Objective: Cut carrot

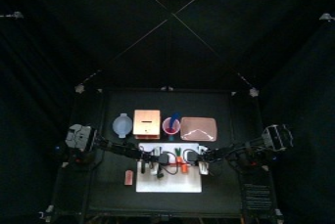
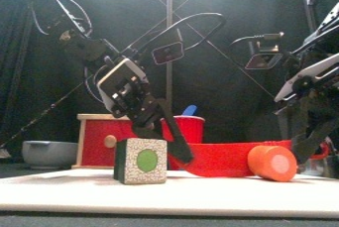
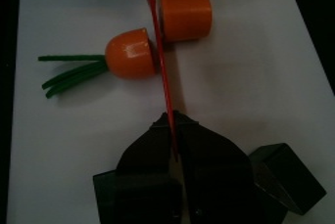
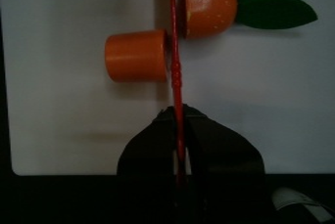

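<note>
Carrot [image 3: 131,52] lies on the white cutting board [image 3: 262,71], already in two: leafy half and stub chunk [image 3: 183,16], offset and just apart. Red knife [image 3: 163,81] sits edge-down in the gap between them. Left gripper [image 3: 167,120] is clamped on one end of the blade and right gripper [image 4: 175,115] looks clenched on the other, probably to keep the blade steady. Behind: red cup [image 2: 189,129], grey bowl [image 2: 47,152].

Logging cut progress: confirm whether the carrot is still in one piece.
No: the carrot lies in two offset pieces on the white board, the red knife between them.
</note>
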